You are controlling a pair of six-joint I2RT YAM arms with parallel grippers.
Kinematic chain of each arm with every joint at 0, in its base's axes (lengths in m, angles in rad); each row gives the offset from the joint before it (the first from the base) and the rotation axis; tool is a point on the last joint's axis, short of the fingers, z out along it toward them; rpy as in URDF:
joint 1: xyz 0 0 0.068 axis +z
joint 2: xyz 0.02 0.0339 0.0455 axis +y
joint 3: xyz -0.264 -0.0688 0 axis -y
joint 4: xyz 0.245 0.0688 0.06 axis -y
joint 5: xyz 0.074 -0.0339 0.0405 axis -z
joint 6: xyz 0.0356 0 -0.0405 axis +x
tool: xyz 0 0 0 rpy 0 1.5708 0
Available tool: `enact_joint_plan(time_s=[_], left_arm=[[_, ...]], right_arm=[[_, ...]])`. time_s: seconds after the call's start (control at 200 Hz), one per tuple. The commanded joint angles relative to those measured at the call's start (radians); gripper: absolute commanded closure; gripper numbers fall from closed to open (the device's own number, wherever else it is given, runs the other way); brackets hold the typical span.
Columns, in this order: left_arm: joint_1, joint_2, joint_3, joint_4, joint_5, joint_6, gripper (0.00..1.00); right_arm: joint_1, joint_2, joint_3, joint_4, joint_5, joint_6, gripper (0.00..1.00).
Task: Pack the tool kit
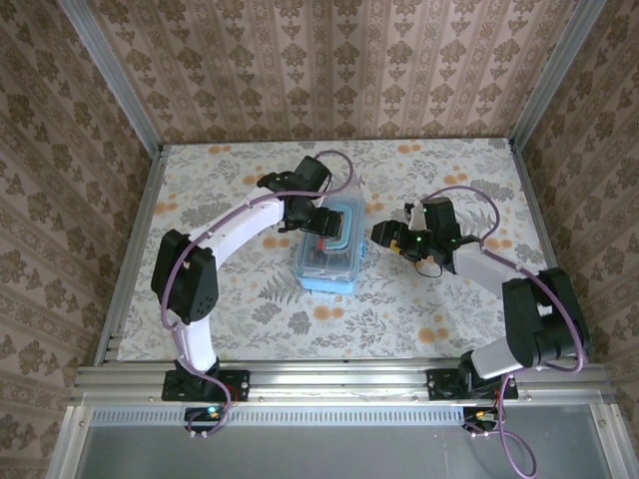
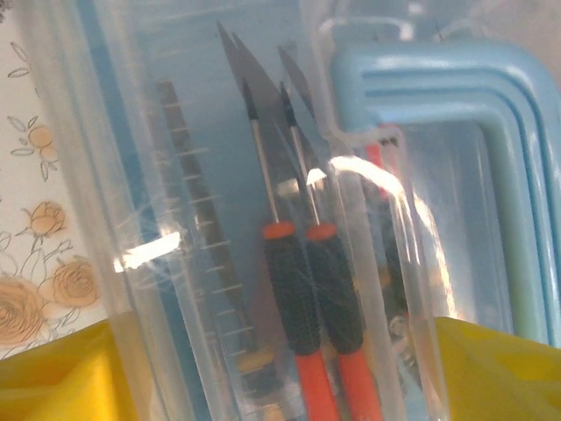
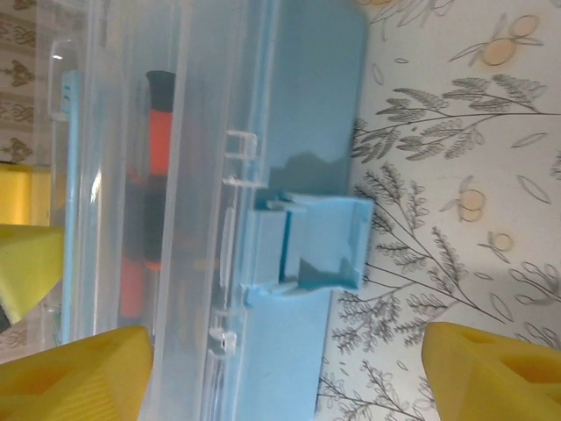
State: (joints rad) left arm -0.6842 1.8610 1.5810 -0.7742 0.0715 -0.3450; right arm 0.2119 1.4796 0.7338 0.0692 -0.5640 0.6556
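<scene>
A clear plastic tool case [image 1: 327, 254] with a blue base lies in the middle of the floral table [image 1: 230, 299]. The left tool [image 1: 318, 222] hangs over the case's middle, its yellow fingers [image 2: 53, 377] spread wide with the case between them. Inside lie two screwdrivers [image 2: 302, 289] with black and orange handles. The right tool [image 1: 382, 236] sits just right of the case, open, facing a blue latch [image 3: 311, 241].
</scene>
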Motion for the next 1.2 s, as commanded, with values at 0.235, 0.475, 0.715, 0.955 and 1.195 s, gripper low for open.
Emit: enact_joint_plan(time_s=[0.235,0.475,0.715,0.955,1.195], left_arm=[[0.056,-0.042,-0.202,0.093,0.086,0.018,0.37],[0.090,-0.062,-0.272,0.146,0.124,0.038,0.39],[0.115,-0.069,-0.297,0.162,0.142,0.052,0.39],[0.132,-0.075,-0.318,0.176,0.155,0.058,0.40],[0.147,-0.091,-0.336,0.183,0.173,0.070,0.40]], right_arm=[[-0.003,0.111,-0.059,0.260,-0.130,0.130,0.10],[-0.003,0.140,-0.100,0.418,-0.187,0.215,0.06],[-0.003,0.163,-0.113,0.501,-0.192,0.262,0.00],[-0.017,0.299,-0.143,0.840,-0.253,0.459,0.00],[-0.023,0.432,-0.158,1.086,-0.261,0.614,0.00]])
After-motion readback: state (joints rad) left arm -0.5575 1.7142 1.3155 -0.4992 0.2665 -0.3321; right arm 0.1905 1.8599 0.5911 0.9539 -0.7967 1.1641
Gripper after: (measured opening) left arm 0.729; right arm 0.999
